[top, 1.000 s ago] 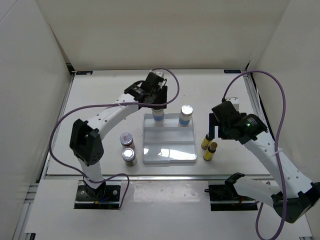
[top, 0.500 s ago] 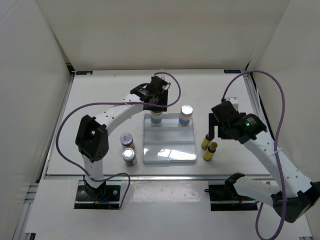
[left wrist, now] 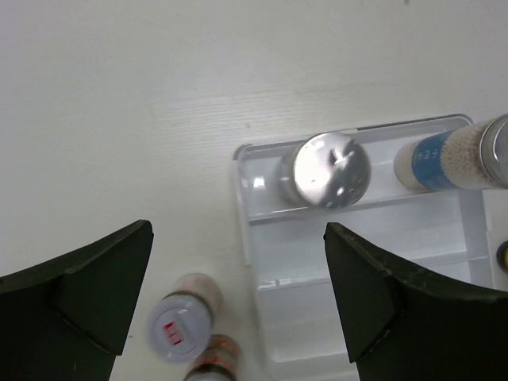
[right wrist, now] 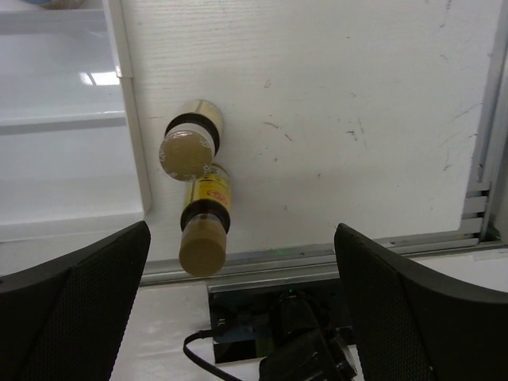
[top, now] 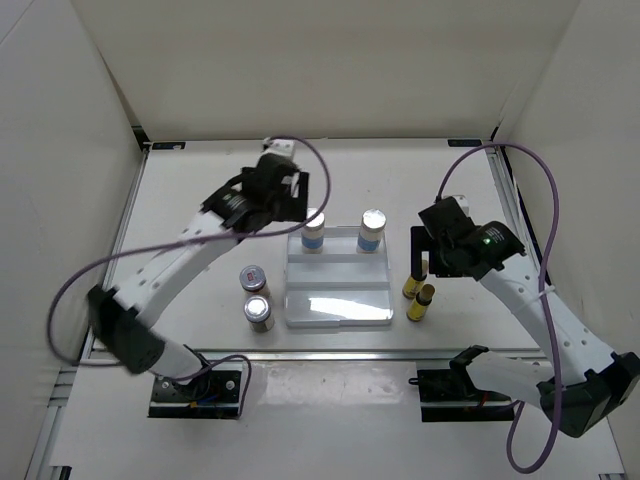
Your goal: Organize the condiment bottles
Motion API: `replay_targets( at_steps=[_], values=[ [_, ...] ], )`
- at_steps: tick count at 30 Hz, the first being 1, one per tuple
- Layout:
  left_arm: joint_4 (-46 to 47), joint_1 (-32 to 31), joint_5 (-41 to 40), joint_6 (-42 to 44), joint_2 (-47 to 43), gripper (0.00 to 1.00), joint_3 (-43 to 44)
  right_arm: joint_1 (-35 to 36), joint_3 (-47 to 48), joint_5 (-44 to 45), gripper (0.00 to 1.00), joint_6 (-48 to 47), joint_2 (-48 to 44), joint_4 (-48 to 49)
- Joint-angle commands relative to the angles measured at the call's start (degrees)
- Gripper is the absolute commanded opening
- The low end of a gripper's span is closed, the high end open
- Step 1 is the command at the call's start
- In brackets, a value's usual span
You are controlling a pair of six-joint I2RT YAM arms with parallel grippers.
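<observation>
There are six bottles in all (count them in pairs), and all six stand up straight, caps up, so their long way runs up and down. Two are tall white bottles (top: 314, 233) with shiny caps and blue labels. They stand side by side in the far row of the tray (top: 338, 322), one at the left end and one nearer the right. The tray has three rows, and the other two rows hold nothing. Two short brown jars (top: 259, 312) stand on the bench (top: 200, 200) just left of the tray, one behind the other. The far jar has a red mark on its lid. Two tiny yellow bottles (top: 424, 301) stand close together on the bench just right of the tray. The left end effector (left wrist: 238, 230) hangs above the tray's far left corner, its fingers spread wide and gripping nothing. The right end effector (right wrist: 242, 230) hangs above the yellow bottles, also spread wide with nothing in it.
</observation>
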Motion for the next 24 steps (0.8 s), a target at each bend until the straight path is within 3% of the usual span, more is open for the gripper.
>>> replay_targets(
  at_steps=[1,4,8,17,24],
  values=[
    [-1.81,0.62,-11.16,2.6,-16.0,1.0,-9.12,-1.46,-0.26,-6.88,1.0,0.14,1.35,2.68],
    [-1.81,3.25,-14.5,2.61,-22.5,1.0,-18.44,-1.99,-1.59,-8.84,1.0,0.68,4.5,5.67],
    [-1.81,3.25,-17.77,1.2,-24.54,1.0,-24.02,-2.52,-2.82,-10.68,0.95,0.86,8.55,8.66],
    [0.47,5.54,-17.25,2.61,-20.33,1.0,-22.88,-8.57,0.69,-11.91,0.77,-1.6,13.22,8.14],
    [0.47,5.54,-16.72,2.61,-23.93,1.0,-23.5,-11.57,1.84,-13.4,0.58,-4.77,16.11,8.14]
  ],
)
